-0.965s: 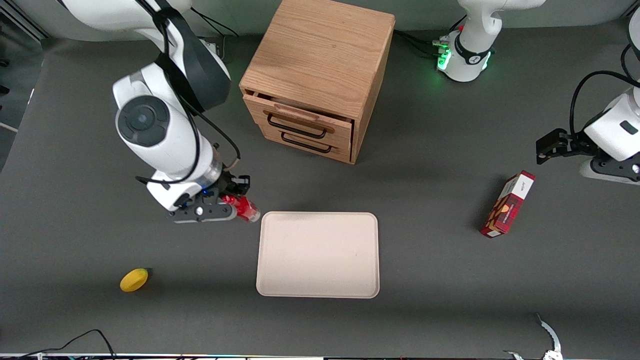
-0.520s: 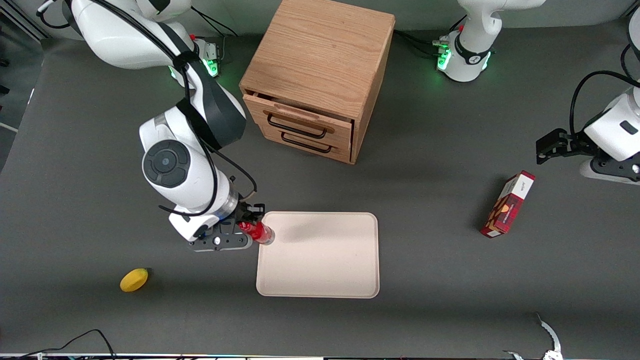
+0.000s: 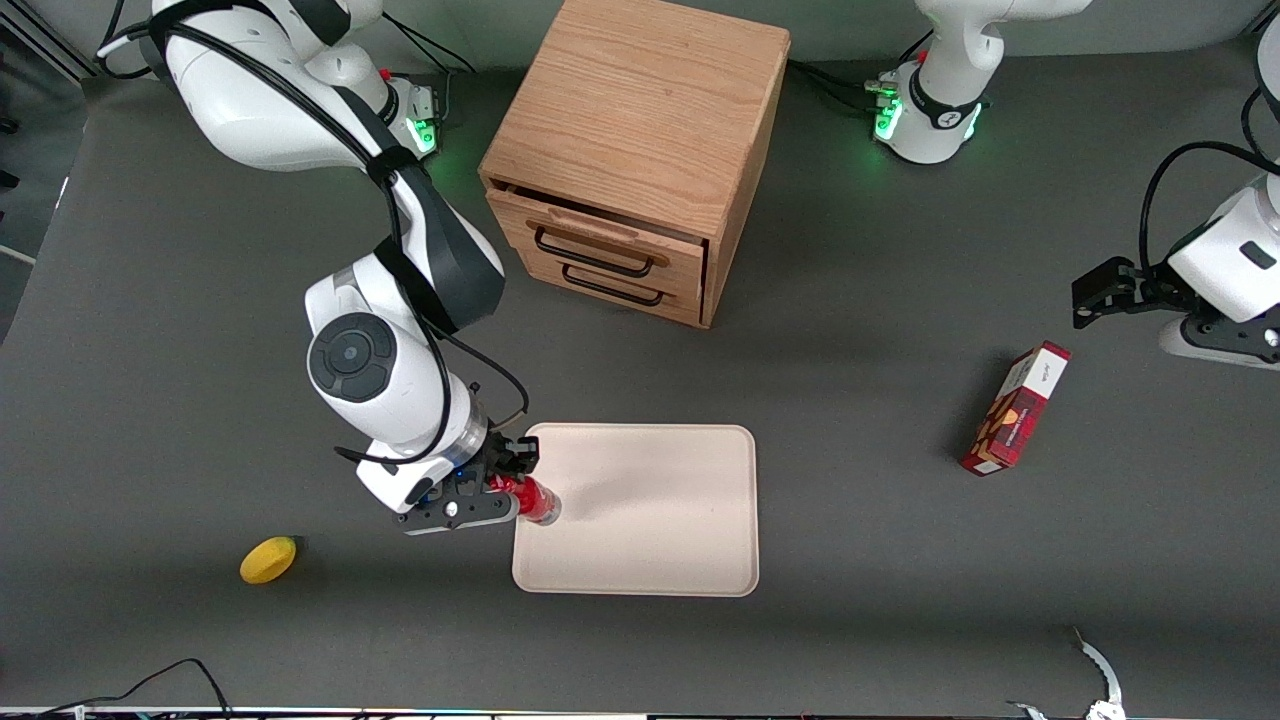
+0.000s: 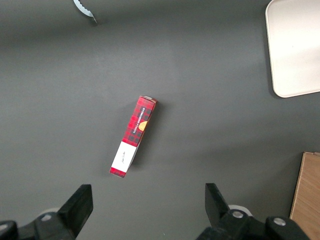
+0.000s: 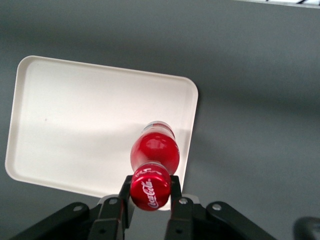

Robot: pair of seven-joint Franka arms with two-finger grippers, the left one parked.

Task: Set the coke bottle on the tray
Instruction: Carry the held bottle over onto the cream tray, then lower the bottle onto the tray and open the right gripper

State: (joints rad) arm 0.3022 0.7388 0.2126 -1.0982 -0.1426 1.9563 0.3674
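My gripper (image 3: 506, 487) (image 5: 150, 189) is shut on the coke bottle (image 3: 535, 502) (image 5: 154, 152), a small red bottle with a red cap (image 5: 150, 190) and a clear base. It holds the bottle by the neck, hanging over the edge of the tray (image 3: 650, 520) (image 5: 75, 115) at the working arm's end. The tray is pale beige, flat, with rounded corners, and nothing lies on it. The bottle's base is above the tray surface; contact cannot be judged.
A wooden drawer cabinet (image 3: 640, 150) stands farther from the front camera than the tray, its upper drawer slightly open. A yellow lemon-like fruit (image 3: 268, 559) lies near the working arm's end. A red-and-white box (image 3: 1015, 408) (image 4: 133, 136) lies toward the parked arm's end.
The gripper has carried the bottle from beside the tray's corner, nearer the cabinet, toward the front camera and over the tray's edge.
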